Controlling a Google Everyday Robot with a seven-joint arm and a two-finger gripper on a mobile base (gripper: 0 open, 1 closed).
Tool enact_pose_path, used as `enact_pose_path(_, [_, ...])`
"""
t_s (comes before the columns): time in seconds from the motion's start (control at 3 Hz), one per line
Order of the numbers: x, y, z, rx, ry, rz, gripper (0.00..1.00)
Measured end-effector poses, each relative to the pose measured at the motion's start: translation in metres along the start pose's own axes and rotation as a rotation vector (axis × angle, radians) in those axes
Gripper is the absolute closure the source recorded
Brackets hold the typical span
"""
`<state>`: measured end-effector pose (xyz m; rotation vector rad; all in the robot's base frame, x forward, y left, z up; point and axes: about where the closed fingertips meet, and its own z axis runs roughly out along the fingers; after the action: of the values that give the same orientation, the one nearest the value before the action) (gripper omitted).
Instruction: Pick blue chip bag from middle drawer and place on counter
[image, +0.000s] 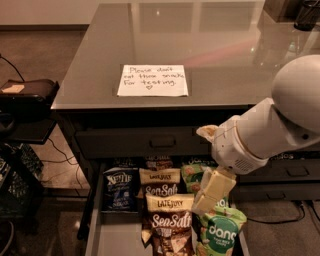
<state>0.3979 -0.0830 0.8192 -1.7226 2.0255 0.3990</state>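
Cream gripper (212, 192) low over the open drawer (112, 237), just above a green bag (220, 235). Jaws open or closed: cannot tell. Left of the jaws, past the brown bags (167, 222), blue chip bag (120, 187) in the drawer's left row. Beyond the jaws, grey desk (225, 55) bearing a paper note (152, 80).

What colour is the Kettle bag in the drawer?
The Kettle bag is dark blue, camera view; the claw hangs over green bags.
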Motion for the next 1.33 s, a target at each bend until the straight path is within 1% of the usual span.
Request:
enact_pose_path(0.33, [0.002, -0.004, 0.029, -0.012, -0.006, -0.033, 0.00])
enact_pose_path(0.67, [-0.009, -0.009, 0.087, -0.021, -0.017, -0.104, 0.00])
enact_pose_path(1.0, [-0.029, -0.014, 0.143, -0.018, -0.045, -0.160, 0.00])
enact_pose_path(1.33, [-0.055, -0.018, 0.206, 0.007, -0.075, -0.192, 0.00])
